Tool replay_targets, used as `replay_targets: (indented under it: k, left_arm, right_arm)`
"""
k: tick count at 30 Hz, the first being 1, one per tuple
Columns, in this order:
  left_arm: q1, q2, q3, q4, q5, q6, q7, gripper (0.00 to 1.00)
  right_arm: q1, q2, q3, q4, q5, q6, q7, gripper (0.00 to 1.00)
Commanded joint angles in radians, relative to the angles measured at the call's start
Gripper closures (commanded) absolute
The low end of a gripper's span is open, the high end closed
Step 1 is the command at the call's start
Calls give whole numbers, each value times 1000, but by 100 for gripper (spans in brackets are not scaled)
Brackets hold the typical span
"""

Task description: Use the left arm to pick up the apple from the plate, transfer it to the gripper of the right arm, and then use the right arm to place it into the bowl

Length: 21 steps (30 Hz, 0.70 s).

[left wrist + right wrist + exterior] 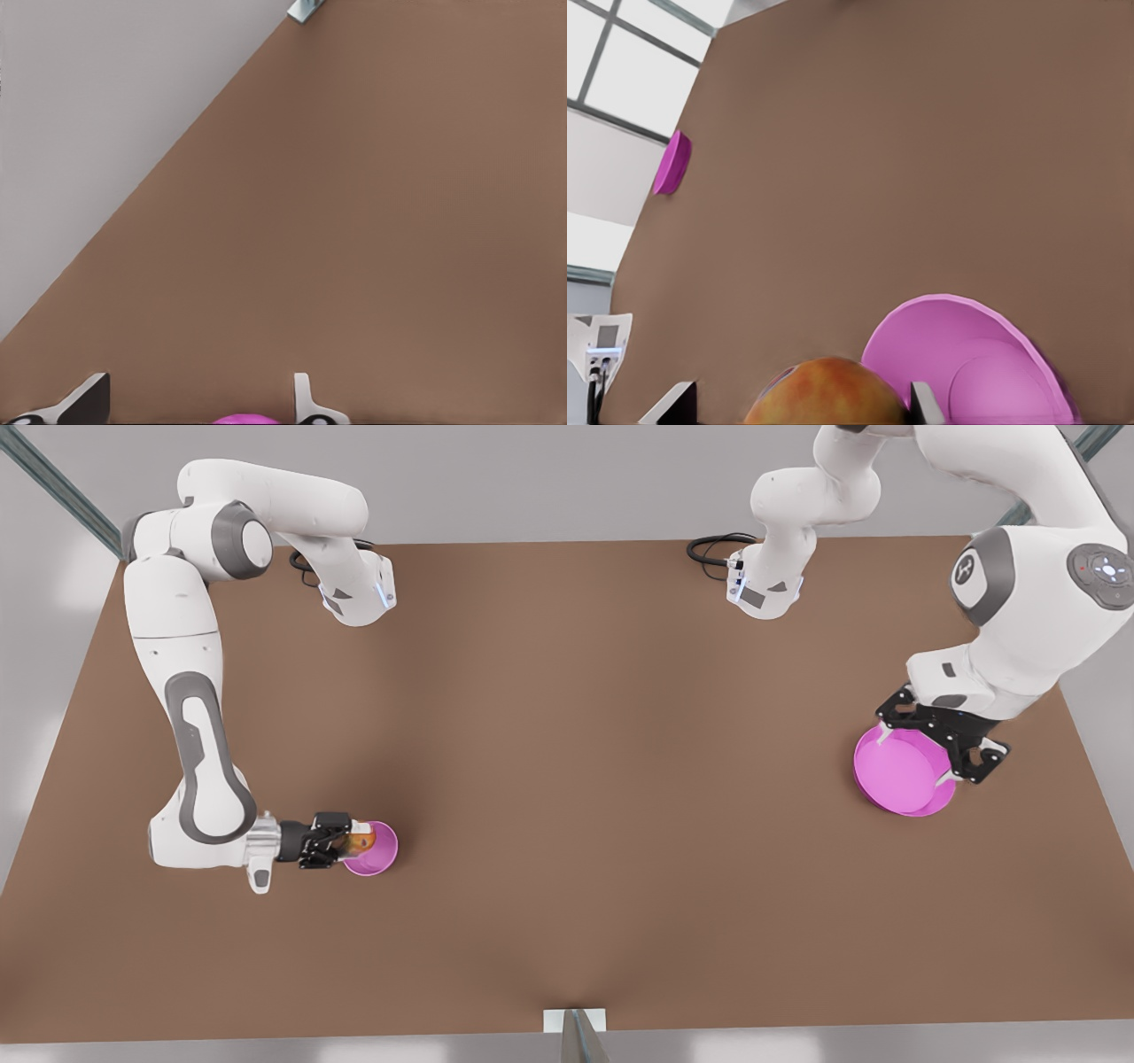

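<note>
the apple [826, 392] sat clamped between the right gripper's [341, 841] fingers just above the bowl [376, 850] on the table [567, 797]; a clean drop called for centring it first. the left gripper [917, 757] hovered over the plate [895, 775], fingers apart.

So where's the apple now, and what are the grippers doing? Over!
Right gripper shut on apple, beside the bowl's rim. Left gripper open, hovering over empty plate. Nothing in the way on the table.
</note>
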Motion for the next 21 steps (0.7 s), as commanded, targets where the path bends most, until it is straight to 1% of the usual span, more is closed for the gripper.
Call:
replay_targets:
  k: [1, 2, 3, 4, 5, 6, 7, 8, 9, 10, 11, 12, 13, 14, 15, 16, 21]
  left_arm:
    - [0, -17, 34, -1, -29, -113, -706, 0]
    - [4, -4, 37, 8, -29, -130, -704, 0]
    - [-2, 8, 34, 40, -27, -133, -707, 0]
    - [-2, 28, 32, 68, -23, -148, -706, 0]
    - [1, 42, 34, 80, -23, -154, -706, 0]
    - [3, 45, 34, 80, -23, -154, -706, 0]
    - [3, 46, 34, 80, -23, -154, -706, 0]
    - [4, 46, 34, 80, -21, -154, -706, 0]
    - [3, 46, 34, 80, -21, -154, -706, 0]
    - [1, 46, 34, 80, -21, -153, -706, 0]
    - [1, 52, 34, 80, -21, -154, -706, 0]
    - [0, 54, 34, 80, -21, -154, -706, 0]
    - [-2, 54, 34, 80, -21, -154, -707, 0]
    - [-2, 55, 34, 80, -18, -154, -707, 0]
    - [-2, 58, 32, 80, -18, -154, -707, 0]
    - [-2, 60, 34, 80, -17, -154, -709, 0]
    - [-5, 65, 34, 80, -15, -153, -709, 0]
  right_arm:
    - [-2, -1, 0, 1, -34, 40, -18, 0]
    - [-9, -2, -2, 1, -35, 40, -19, 0]
    - [-15, -4, -3, 38, -92, 35, -15, 0]
    - [-27, -8, -3, 93, -182, 24, 36, 0]
    - [-24, -30, 6, 165, -322, 7, 102, 0]
    - [-15, -82, 14, 262, -497, -97, 256, 0]
    - [25, -197, 18, 291, -708, -183, 468, 0]
    - [82, -313, 17, 293, -827, -236, 675, 0]
    - [105, -370, 17, 308, -860, -290, 792, 0]
    - [114, -418, 17, 325, -893, -333, 826, 0]
    - [114, -438, 17, 325, -917, -347, 1009, 0]
    - [114, -442, 47, 317, -917, -373, 1096, 0]
    - [126, -511, 29, 247, -911, -370, 1097, 0]
    - [183, -614, -46, 129, -899, -330, 1102, 0]
    - [268, -614, -150, 130, -870, -330, 1100, 0]
    - [298, -593, -227, 135, -801, -330, 1061, 0]
    - [289, -573, -221, 170, -804, -330, 1067, 0]
